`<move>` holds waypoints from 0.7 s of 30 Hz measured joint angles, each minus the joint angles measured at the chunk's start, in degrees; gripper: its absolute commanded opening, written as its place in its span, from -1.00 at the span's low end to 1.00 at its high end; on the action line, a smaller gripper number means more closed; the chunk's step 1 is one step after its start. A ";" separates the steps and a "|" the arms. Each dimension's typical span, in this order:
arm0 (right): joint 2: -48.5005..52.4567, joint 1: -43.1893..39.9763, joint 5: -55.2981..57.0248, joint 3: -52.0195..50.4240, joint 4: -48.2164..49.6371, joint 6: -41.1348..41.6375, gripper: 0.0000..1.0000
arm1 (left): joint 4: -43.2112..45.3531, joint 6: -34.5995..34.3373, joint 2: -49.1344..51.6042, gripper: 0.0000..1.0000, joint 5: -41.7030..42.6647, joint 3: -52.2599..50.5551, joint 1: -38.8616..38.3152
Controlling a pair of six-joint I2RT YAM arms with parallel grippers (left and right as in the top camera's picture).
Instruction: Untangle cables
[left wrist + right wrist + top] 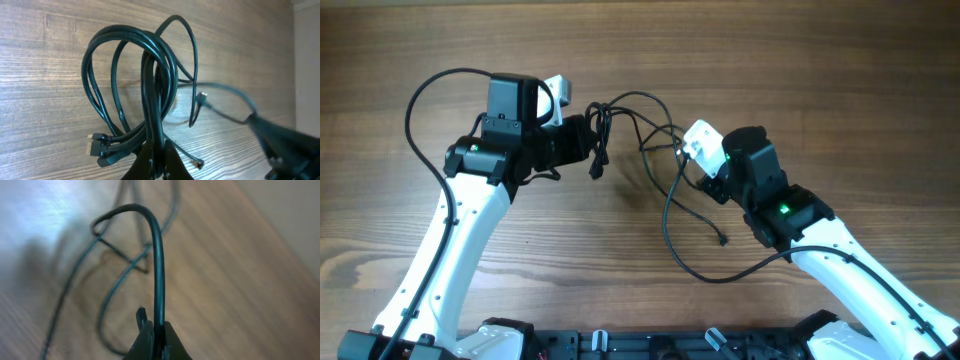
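The left hand (158, 161) is clamped on a looped bundle of the cables (150, 75), with a cluster of plug tips (97, 147) hung beside it. The right hand (155, 339) is pinched tight on a single cord (159, 255) arched above it. Loose loops are trailed across the brown wood-grain bench (620, 40) between the two hands. Wood is seen out to the far and side borders. Two arms are counted; the bundled strands cannot be.

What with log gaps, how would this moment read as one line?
left gripper: shut on cable bundle; right gripper: shut on one cable; state: tangled
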 measured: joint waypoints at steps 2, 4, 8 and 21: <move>0.00 0.00 -4.55 0.00 -0.92 -0.02 -0.91 | 1.27 -1.14 0.00 -0.92 -0.02 0.00 0.00; 0.00 0.00 -8.76 0.00 -1.99 -0.04 -0.92 | 2.62 -2.60 0.00 -0.92 -0.02 0.00 0.02; 0.00 0.00 -12.20 0.00 -5.25 -0.26 -0.91 | 6.34 -5.40 0.00 -0.92 -0.15 0.00 0.00; 0.00 0.00 -12.96 0.00 -12.55 -0.85 -0.91 | 25.24 -22.77 0.00 -0.92 4.46 -0.22 4.17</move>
